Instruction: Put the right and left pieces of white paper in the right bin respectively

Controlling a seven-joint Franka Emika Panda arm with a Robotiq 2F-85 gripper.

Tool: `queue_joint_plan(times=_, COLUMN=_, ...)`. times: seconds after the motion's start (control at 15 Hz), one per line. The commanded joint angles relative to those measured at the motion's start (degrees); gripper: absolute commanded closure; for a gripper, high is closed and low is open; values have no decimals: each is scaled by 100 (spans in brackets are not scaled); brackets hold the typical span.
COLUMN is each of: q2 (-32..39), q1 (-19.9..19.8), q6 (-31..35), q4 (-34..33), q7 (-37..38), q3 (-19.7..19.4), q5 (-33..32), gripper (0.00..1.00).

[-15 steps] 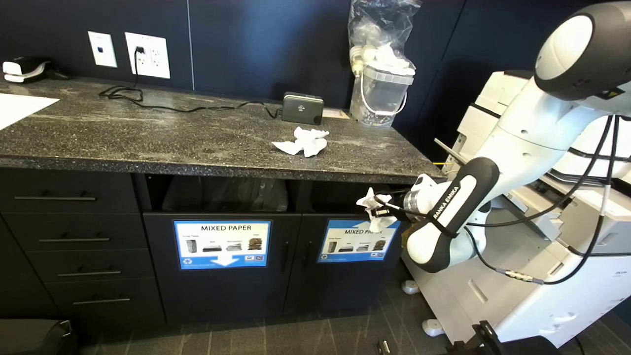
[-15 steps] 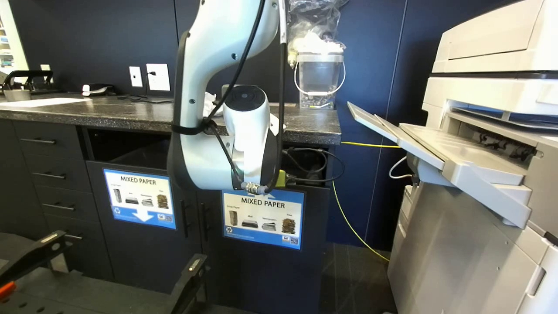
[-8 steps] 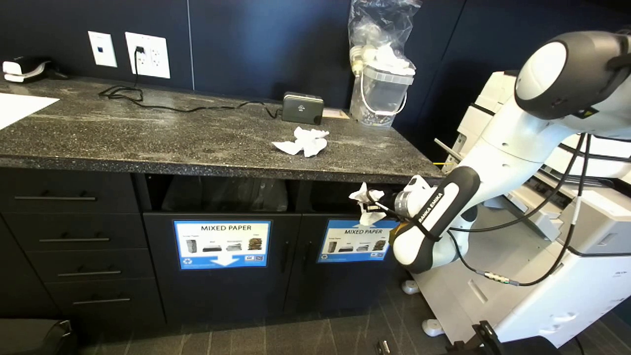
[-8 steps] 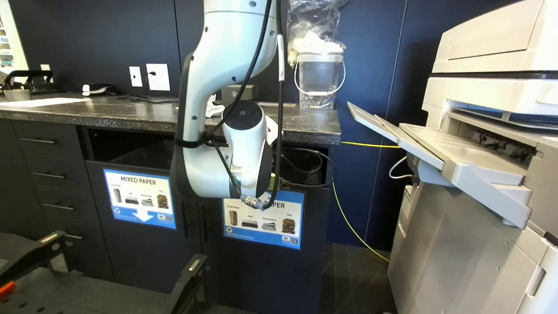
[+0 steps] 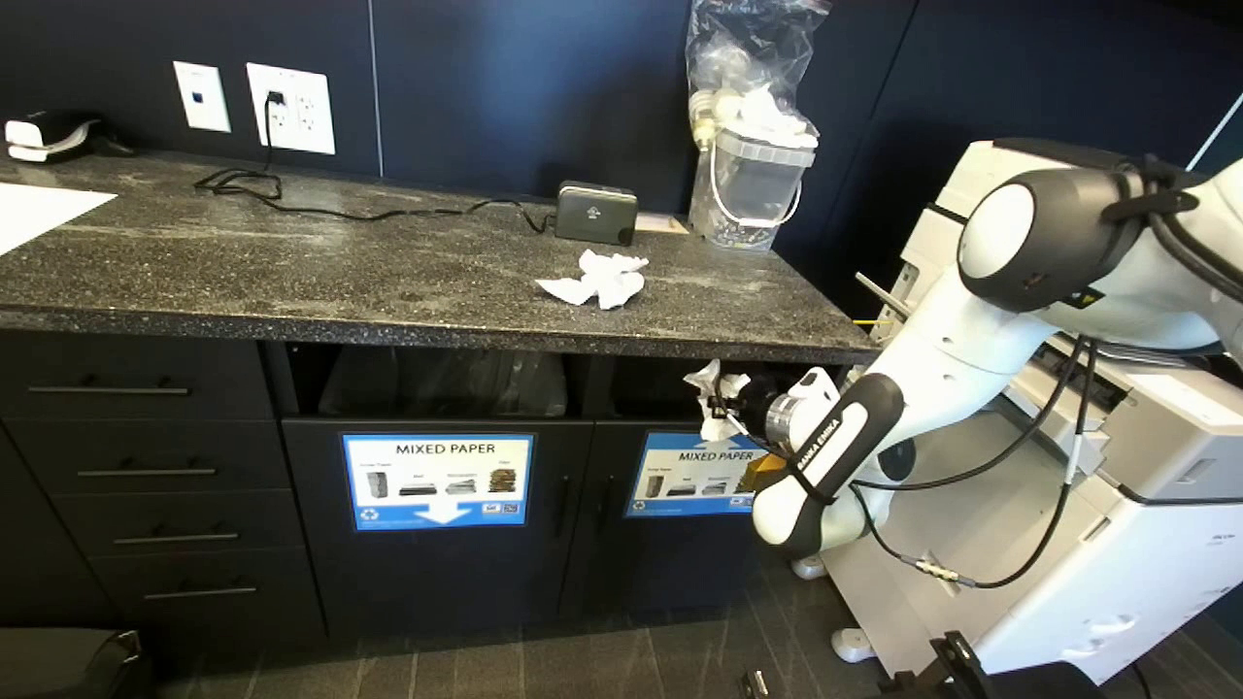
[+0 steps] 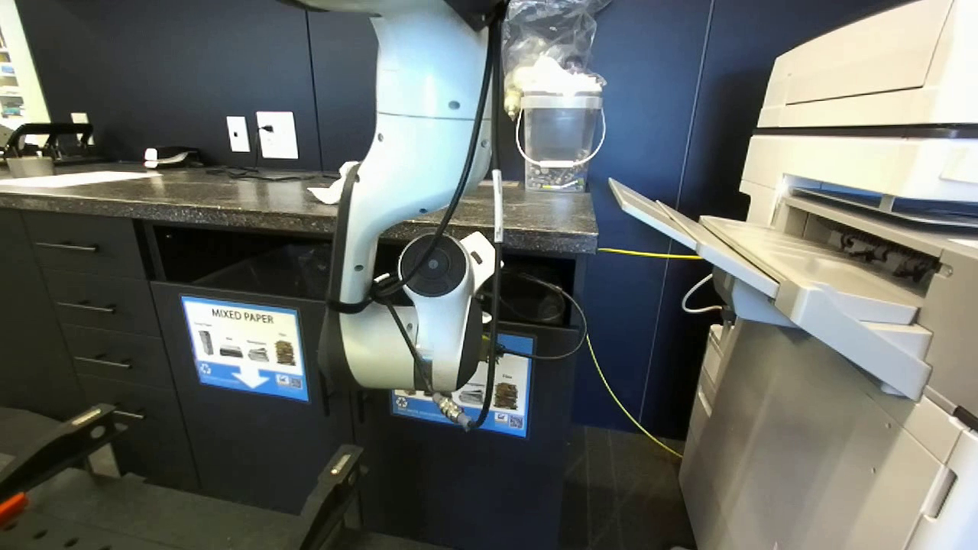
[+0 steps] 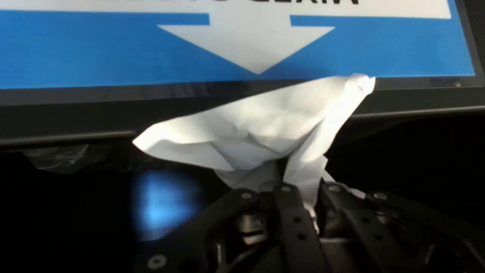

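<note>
One crumpled piece of white paper (image 5: 599, 282) lies on the dark counter; it also shows partly behind the arm in an exterior view (image 6: 328, 192). The other piece of white paper (image 7: 250, 129) is pinched between my fingertips. My gripper (image 7: 310, 189) is shut on it, and the sheet spreads out beyond the tips. In an exterior view my gripper (image 5: 728, 403) is just in front of the slot of the right bin (image 5: 646, 563). The wrist view is upside down and shows that bin's label (image 7: 113, 49), its rim (image 7: 68, 121) and the dark opening. The arm hides my gripper in an exterior view.
The counter edge (image 5: 437, 330) overhangs the slots. The left bin carries a similar label (image 5: 442, 481). A small black box (image 5: 596, 214) and a clear bucket (image 5: 753, 189) stand on the counter. A printer (image 6: 833, 321) with protruding trays stands right of the cabinet.
My gripper has moved left toward the right bin's slot with the paper still in it, in an exterior view. The arm's elbow and forearm have come lower. The paper on the counter has not moved.
</note>
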State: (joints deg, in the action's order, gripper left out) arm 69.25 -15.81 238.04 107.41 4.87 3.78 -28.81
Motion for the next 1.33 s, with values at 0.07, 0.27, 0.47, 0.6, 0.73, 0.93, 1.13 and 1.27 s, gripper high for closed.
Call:
queue_joint_plan(times=0.07, q2=676, q1=-122, q6=377, q4=-1100, q7=717, q3=82, q5=-394, gripper=90)
queue_joint_plan(times=0.27, q2=828, q1=-121, q6=368, q4=-1489, q7=1030, q3=55, q5=-581, gripper=89)
queue_joint_plan(times=0.47, q2=847, q1=-97, q6=352, q4=-1761, q7=1232, q3=11, q5=-622, gripper=90)
queue_joint_plan(times=0.6, q2=874, q1=-77, q6=271, q4=-1960, q7=1355, q3=-9, q5=-663, gripper=89)
queue_joint_plan(times=0.73, q2=938, q1=-60, q6=191, q4=-2183, q7=1484, q3=-7, q5=-765, gripper=90)
queue_joint_plan(times=0.93, q2=988, q1=-55, q6=46, q4=-2386, q7=1653, q3=7, q5=-901, gripper=90)
queue_joint_plan(times=1.13, q2=1090, q1=-59, q6=-24, q4=-2572, q7=1773, q3=21, q5=-979, gripper=90)
queue_joint_plan(times=1.27, q2=1128, q1=-52, q6=-64, q4=-2641, q7=1817, q3=15, q5=-974, gripper=90)
